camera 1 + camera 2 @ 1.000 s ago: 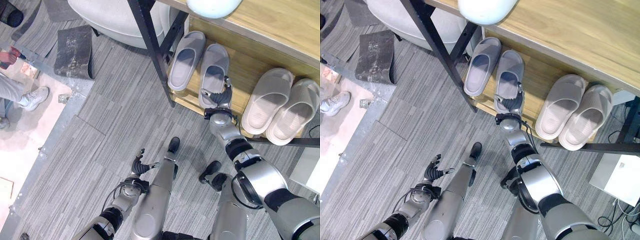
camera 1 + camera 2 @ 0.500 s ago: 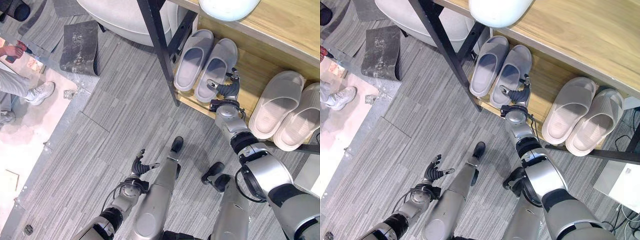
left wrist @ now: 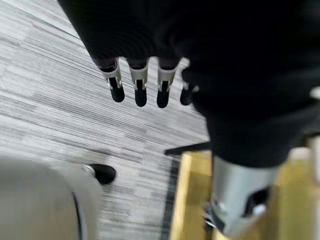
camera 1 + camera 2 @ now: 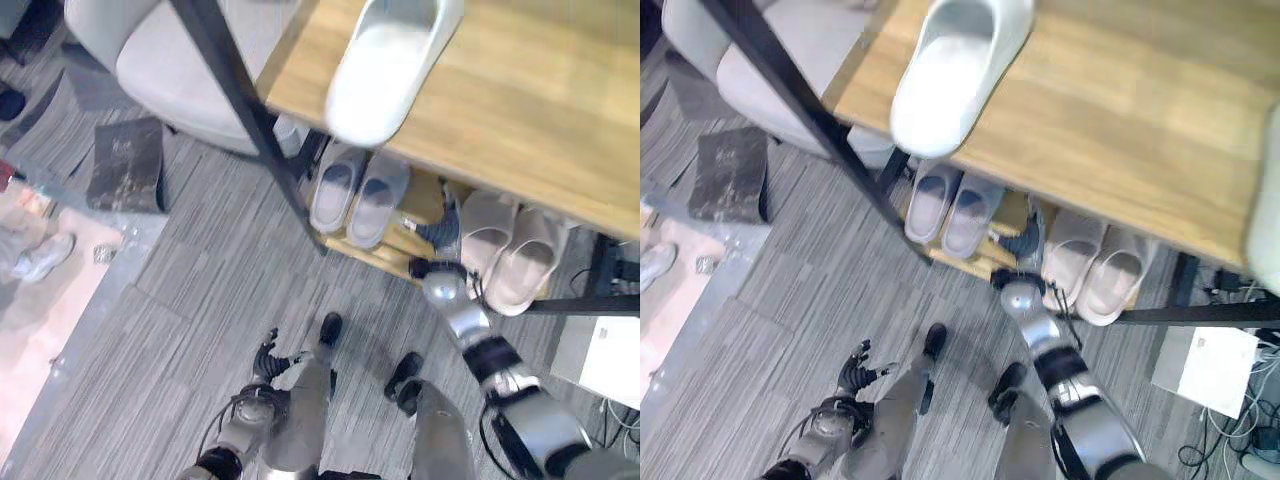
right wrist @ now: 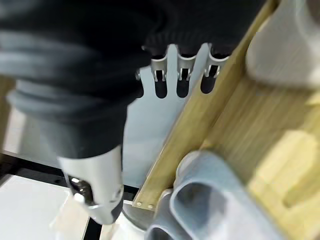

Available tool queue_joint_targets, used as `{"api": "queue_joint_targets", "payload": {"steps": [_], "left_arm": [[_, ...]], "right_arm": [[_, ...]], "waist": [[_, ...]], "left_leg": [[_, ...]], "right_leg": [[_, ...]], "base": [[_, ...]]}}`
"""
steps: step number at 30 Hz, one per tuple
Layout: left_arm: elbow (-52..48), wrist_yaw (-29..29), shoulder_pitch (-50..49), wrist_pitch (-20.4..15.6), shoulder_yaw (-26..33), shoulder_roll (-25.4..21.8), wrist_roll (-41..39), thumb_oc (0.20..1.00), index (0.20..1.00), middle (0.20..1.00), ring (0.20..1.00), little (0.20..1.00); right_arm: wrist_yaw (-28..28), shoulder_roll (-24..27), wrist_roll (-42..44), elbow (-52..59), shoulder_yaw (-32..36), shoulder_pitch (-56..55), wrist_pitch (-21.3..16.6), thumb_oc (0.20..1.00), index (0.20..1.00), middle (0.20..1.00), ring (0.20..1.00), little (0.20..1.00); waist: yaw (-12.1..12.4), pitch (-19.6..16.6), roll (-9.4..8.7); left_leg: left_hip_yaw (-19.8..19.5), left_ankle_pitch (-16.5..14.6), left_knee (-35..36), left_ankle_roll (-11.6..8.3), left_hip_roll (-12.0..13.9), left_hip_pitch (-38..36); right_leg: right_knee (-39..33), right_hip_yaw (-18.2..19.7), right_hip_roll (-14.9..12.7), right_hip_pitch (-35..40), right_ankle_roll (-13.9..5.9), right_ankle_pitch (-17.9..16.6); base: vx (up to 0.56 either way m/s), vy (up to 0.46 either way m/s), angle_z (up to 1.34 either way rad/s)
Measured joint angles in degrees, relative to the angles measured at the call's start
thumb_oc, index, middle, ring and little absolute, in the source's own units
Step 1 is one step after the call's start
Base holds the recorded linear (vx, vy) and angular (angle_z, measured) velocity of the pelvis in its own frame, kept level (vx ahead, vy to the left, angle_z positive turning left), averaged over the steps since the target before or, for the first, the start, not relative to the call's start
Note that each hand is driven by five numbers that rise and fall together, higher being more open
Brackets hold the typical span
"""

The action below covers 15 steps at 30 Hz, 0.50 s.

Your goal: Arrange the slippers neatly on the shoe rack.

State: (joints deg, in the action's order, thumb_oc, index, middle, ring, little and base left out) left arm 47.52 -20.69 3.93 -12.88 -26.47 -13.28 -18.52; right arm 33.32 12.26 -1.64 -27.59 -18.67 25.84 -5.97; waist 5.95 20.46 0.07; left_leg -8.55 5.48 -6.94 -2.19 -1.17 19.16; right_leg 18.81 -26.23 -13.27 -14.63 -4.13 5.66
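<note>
A pair of pale grey foam slippers sits side by side, touching, at the left end of the wooden shoe rack's lower shelf, just behind the black metal leg. A second pair of beige foam slippers sits to the right on the same shelf, also touching each other. Two white slippers lie apart on the rack's light wooden top board, the left one's end reaching past the front edge.

The right robot hand is on the lower shelf in the gap between the two pairs, with its fingers straight and nothing held. The left robot hand hangs low over the grey striped carpet, fingers relaxed and empty.

Left of the rack stands a pale grey rounded chair, with a dark mat on the floor beside it.
</note>
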Motion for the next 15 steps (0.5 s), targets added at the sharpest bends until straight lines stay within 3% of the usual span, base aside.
{"api": "queue_joint_targets", "payload": {"steps": [2, 4, 7, 9, 15], "left_arm": [[-0.18, 0.72, -0.04, 0.4, 0.62, 0.32, 0.85, 1.0, 1.0, 1.0, 1.0, 1.0], [-0.02, 1.38, -1.42, 1.02, 1.92, 0.34, 1.95, 1.0, 1.0, 1.0, 1.0, 1.0], [-0.22, 4.21, -4.07, 2.02, 2.59, -0.47, 4.79, 1.0, 1.0, 1.0, 1.0, 1.0], [-0.61, 5.76, -5.48, 2.44, 3.13, -0.84, 6.48, 1.0, 1.0, 1.0, 1.0, 1.0], [-4.64, 9.76, -7.05, 3.26, 2.83, -1.25, 8.88, 1.0, 1.0, 1.0, 1.0, 1.0]], "right_arm": [[-2.61, 0.63, 0.27, 2.48, 0.61, -3.69, -0.11, 1.0, 1.0, 1.0, 1.0, 1.0], [-7.65, 1.06, 4.01, 5.25, 0.26, -8.82, -1.67, 1.0, 1.0, 1.0, 1.0, 1.0], [-17.78, 3.3, 11.82, 5.55, -1.18, -19.11, -3.73, 1.0, 1.0, 1.0, 1.0, 1.0], [-22.83, 3.97, 15.99, 5.45, 0.12, -25.72, -4.54, 1.0, 1.0, 1.0, 1.0, 1.0], [-29.7, 6.49, 18.5, 1.65, 1.69, -33.09, -4.88, 1.0, 1.0, 1.0, 1.0, 1.0]], "waist": [[-1.46, -0.76, 0.1], [-0.99, -2.85, -0.69], [-0.99, -6.48, -0.73], [-2.56, -8.95, -0.27], [-4.41, -11.38, 0.67]], "left_leg": [[0.32, 0.03, 1.69, -0.03, 0.57, -2.17], [1.44, 0.07, 3.45, 0.01, 1.3, -4.59], [2.74, 0.24, 7.27, -0.07, 1.95, -9.75], [2.98, 0.42, 9.0, -0.08, 1.99, -11.21], [4.28, 1.09, 11.47, -0.19, 2.0, -13.73]], "right_leg": [[-2.86, 0.13, 1.0, 2.58, -0.25, -0.9], [-6.21, 0.79, 2.08, 4.89, -0.32, -2.08], [-12.83, 0.95, 3.92, 10.59, -1.35, -3.8], [-16.28, 1.0, 4.37, 12.6, -2.02, -4.91], [-23.57, 1.37, 5.78, 16.5, -2.14, -8.47]], "base": [[0.11, -0.04, -0.22], [0.1, -0.049, -0.27], [0.06, -0.04, -0.22], [0.05, -0.031, -0.04], [0.02, -0.024, -0.1]]}}
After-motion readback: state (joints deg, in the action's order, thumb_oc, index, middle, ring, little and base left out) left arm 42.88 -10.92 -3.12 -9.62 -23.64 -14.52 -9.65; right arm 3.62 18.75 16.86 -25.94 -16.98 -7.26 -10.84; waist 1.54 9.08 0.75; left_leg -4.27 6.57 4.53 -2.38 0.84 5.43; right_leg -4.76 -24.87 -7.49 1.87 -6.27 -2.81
